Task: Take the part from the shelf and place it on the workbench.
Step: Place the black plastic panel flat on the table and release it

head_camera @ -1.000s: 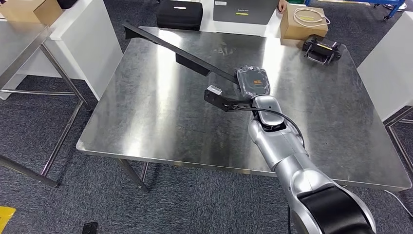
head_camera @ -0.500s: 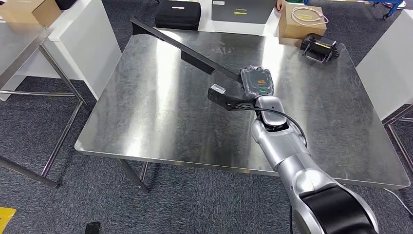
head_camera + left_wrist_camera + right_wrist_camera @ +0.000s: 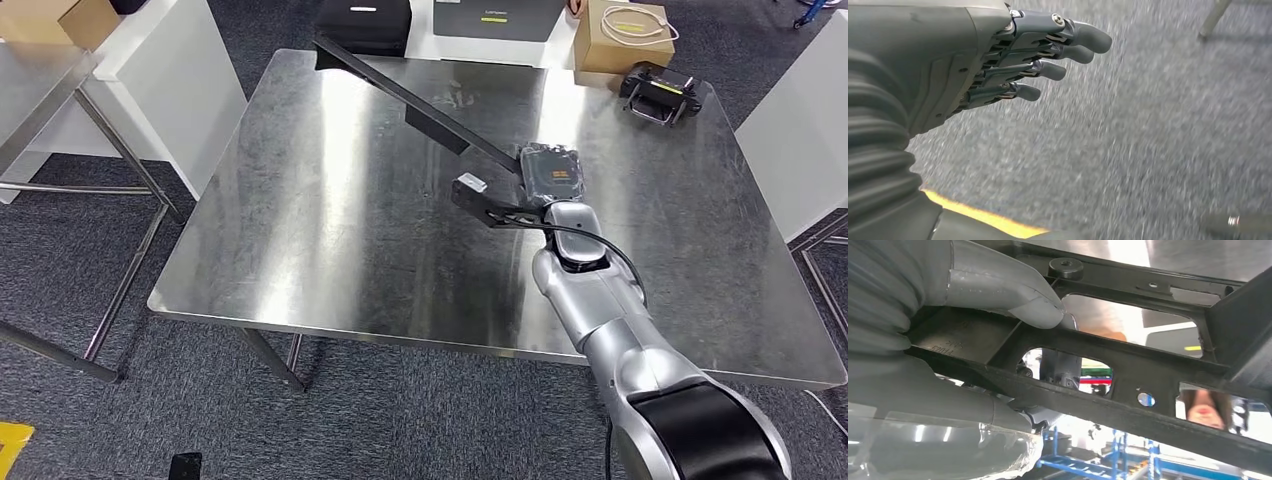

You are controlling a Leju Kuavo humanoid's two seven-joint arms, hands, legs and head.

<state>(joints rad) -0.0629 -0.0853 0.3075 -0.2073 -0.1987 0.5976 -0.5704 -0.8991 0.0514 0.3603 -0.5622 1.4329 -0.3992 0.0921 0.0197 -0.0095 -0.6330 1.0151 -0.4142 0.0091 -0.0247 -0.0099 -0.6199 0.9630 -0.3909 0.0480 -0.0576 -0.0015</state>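
Steel workbench (image 3: 330,220), scuffed and glossy, on grey carpet (image 3: 120,420). White tables either side. Far edge: cardboard box (image 3: 625,35) with coiled cable, black cases; nearby a small black-and-yellow device (image 3: 660,97). Right hand (image 3: 552,172) grasps the long black part (image 3: 420,100) at one end, held over the bench. Left hand (image 3: 998,65) released, fingers straight, above carpet. Labels too small to read.

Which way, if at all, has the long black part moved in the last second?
Yes. The black part, held by the right hand, has shifted right: its far end overhung the workbench at the far left corner and still juts past the far edge.
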